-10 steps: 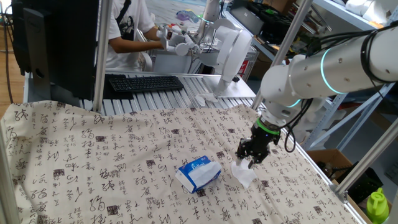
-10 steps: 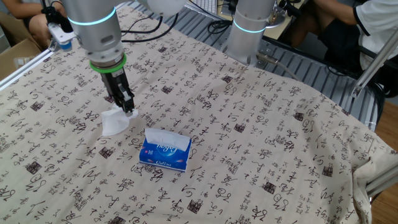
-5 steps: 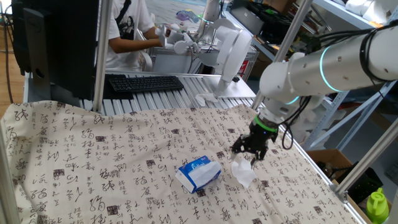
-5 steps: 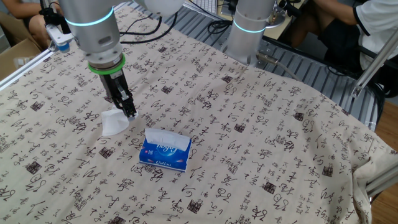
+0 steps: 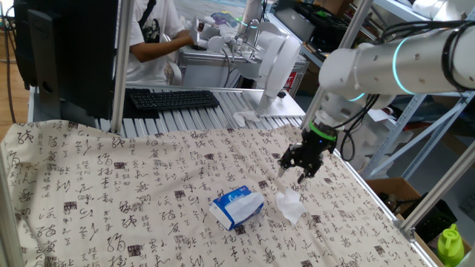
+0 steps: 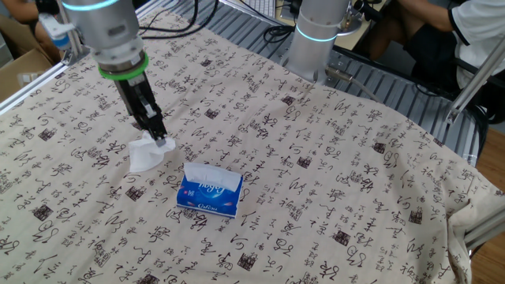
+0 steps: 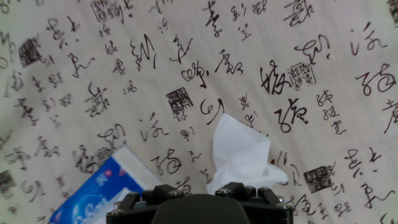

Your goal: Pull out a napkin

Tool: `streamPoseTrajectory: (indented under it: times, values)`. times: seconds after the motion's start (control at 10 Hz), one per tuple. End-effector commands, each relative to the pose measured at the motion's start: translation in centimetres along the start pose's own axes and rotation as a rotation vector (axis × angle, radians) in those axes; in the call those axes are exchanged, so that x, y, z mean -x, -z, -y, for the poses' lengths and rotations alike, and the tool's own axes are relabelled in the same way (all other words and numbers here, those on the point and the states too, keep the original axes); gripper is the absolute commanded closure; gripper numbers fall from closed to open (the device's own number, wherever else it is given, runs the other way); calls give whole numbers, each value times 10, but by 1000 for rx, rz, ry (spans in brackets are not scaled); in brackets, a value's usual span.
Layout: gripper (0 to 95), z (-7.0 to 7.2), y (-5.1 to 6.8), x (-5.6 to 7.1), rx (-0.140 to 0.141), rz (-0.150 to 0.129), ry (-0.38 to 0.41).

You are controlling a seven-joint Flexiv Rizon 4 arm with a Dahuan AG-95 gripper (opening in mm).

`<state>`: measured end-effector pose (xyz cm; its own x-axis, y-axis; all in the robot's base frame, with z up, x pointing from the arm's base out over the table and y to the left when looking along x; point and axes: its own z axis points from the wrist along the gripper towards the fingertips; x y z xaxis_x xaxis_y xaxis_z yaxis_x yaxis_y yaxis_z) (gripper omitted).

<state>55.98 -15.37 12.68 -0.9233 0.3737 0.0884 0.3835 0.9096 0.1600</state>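
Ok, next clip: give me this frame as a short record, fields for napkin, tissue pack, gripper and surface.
napkin: white, crumpled, lying loose on the cloth, out of the pack
tissue pack: blue and white, flat on the cloth, beside the napkin, apart from it
gripper: above the napkin, raised off the cloth; fingers look spread with nothing between them
surface: tablecloth printed with calligraphy
task state: napkin appears pulled out and released
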Motion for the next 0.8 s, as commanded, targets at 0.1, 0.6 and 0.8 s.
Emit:
streamPoseTrajectory:
  times: [0.1,0.6,0.8]
  values:
    - [950,-2,5,-1,-49,19,14]
    - [950,-2,9,-1,-65,0,17]
    - [950,-1,19,-2,-62,-5,29]
